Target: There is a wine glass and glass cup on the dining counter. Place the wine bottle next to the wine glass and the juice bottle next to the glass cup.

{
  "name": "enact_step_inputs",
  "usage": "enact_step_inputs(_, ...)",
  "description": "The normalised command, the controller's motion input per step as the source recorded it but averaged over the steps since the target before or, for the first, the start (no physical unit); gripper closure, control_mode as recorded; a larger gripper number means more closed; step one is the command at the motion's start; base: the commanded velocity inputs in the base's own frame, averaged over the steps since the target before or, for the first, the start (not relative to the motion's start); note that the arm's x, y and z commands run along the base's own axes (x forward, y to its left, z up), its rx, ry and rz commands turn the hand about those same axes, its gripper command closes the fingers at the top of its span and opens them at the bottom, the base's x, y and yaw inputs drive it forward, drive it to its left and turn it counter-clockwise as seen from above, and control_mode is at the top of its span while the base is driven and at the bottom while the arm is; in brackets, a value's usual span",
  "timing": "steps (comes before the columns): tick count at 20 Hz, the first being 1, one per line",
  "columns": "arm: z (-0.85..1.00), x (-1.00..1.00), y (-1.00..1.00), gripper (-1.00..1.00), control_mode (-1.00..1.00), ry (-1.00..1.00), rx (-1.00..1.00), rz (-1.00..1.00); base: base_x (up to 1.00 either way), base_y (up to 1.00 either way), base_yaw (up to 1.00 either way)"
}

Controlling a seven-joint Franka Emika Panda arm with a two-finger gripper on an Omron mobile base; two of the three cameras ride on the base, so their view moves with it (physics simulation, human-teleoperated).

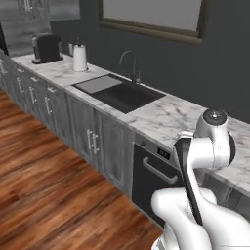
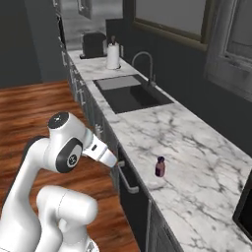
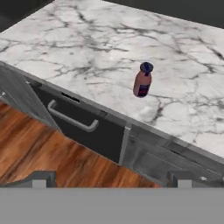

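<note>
The juice bottle (image 2: 160,167), small and reddish with a dark blue cap, stands upright on the marble sink counter (image 2: 197,147) close to its front edge. In the hand view the juice bottle (image 3: 143,79) sits ahead and a little right of centre, well beyond my gripper (image 3: 111,181). The gripper is open, its two fingertips (image 3: 43,178) wide apart with nothing between them, hovering out over the wooden floor in front of the cabinets. The wine bottle, wine glass, glass cup and dining counter are out of view.
A sink (image 1: 119,93) with a faucet (image 1: 129,63) lies further left along the counter, then a paper towel roll (image 1: 80,57) and a dark toaster (image 1: 47,48). A dark appliance front with a bar handle (image 3: 72,120) sits below the bottle. Wooden floor (image 1: 44,195) stretches left.
</note>
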Motion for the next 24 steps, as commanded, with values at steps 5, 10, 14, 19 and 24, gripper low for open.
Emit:
enact_step_inputs(5, 0.00, 0.00, 0.00, -1.00, 1.00, 0.00, 0.00, 0.00, 0.47, -0.15, -0.39)
enact_step_inputs(10, 0.00, 0.00, 0.00, -1.00, 1.00, 0.00, 0.00, 0.00, 0.36, -0.08, -0.49)
enact_step_inputs(14, 0.00, 0.00, 0.00, -1.00, 1.00, 0.00, 0.00, 0.00, 0.30, 0.09, -0.53)
enact_step_inputs(19, 0.00, 0.00, 0.00, -1.00, 1.00, 0.00, 0.00, 0.00, 0.40, 0.05, -0.23)
enact_step_inputs(24, 0.00, 0.00, 0.00, -1.00, 1.00, 0.00, 0.00, 0.00, 0.45, 0.13, 0.00)
